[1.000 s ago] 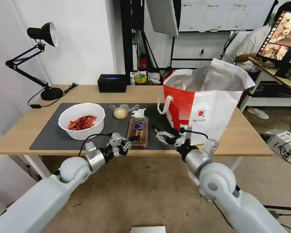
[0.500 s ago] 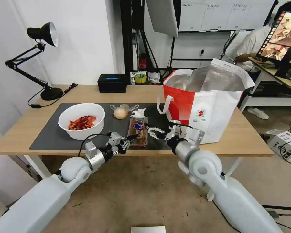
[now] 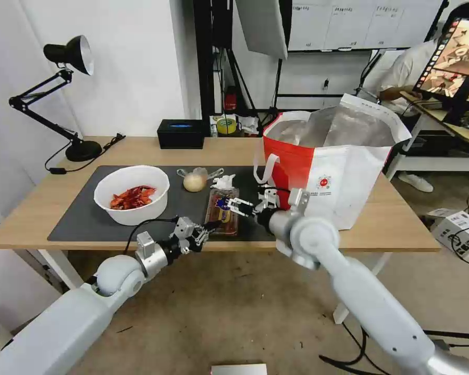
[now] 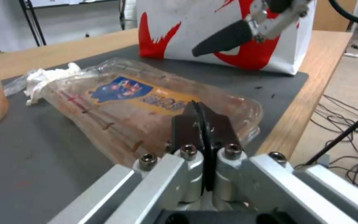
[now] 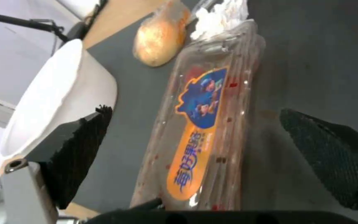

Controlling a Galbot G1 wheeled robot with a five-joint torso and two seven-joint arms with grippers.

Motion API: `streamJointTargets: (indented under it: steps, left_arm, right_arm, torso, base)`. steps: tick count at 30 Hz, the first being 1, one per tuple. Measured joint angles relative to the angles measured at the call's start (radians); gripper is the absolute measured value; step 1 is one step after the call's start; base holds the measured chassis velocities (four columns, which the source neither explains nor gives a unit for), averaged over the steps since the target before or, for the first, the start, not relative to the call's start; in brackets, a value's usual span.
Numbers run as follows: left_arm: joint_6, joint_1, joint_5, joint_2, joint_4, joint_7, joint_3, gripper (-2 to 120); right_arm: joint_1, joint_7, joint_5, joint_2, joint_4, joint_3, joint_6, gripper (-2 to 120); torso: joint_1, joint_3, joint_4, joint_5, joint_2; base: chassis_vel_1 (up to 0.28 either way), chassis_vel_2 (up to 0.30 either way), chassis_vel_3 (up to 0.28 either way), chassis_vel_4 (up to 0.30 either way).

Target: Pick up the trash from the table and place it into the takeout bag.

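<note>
A clear plastic tray (image 3: pixel 222 211) with a blue and orange label lies on the dark mat (image 3: pixel 83 221) of the table (image 3: pixel 31 219). My right gripper (image 3: pixel 236 205) hovers open over it, and the tray (image 5: pixel 204 124) lies between its fingers (image 5: pixel 328 155). My left gripper (image 3: pixel 212 225) is shut, its tips (image 4: pixel 197 109) at the tray's (image 4: pixel 137 99) near end. A crumpled tissue (image 3: pixel 223 182) touches the tray's far end. Beside it lies the clear bag with a yellowish lump (image 3: pixel 195 181). The white bowl of red shells (image 3: pixel 132 194) stands to the left. The takeout bag (image 3: pixel 344 177) stands open at the right.
A black tissue box (image 3: pixel 180 134) sits at the table's back edge, and a roll of tape is beyond the table. A black desk lamp (image 3: pixel 70 57) stands at the back left, with its cord on the wood. A desk with a monitor (image 3: pixel 461 57) is behind the bag.
My right gripper has swung left from beside the takeout bag to over the tray, still open. The left gripper has stayed shut at the tray's near end, dropping slightly.
</note>
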Motion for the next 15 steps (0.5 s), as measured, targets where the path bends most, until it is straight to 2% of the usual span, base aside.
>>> streamJointTargets:
  steps: [11, 15]
  left_arm:
    - [-0.009, 0.000, 0.010, 0.006, 0.007, 0.003, -0.003, 0]
    - [-0.010, 0.000, 0.010, 0.006, 0.007, 0.003, -0.004, 0]
  right_arm:
    - [0.097, 0.129, 0.086, 0.044, -0.098, -0.038, -0.057, 100]
    - [0.106, 0.147, 0.101, 0.059, -0.121, -0.054, -0.076, 100]
  torso:
    - [0.000, 0.000, 0.0000, 0.0000, 0.000]
    - [0.000, 0.000, -0.0001, 0.0000, 0.000]
  base:
    - [0.000, 0.000, 0.000, 0.000]
    - [0.000, 0.000, 0.000, 0.000]
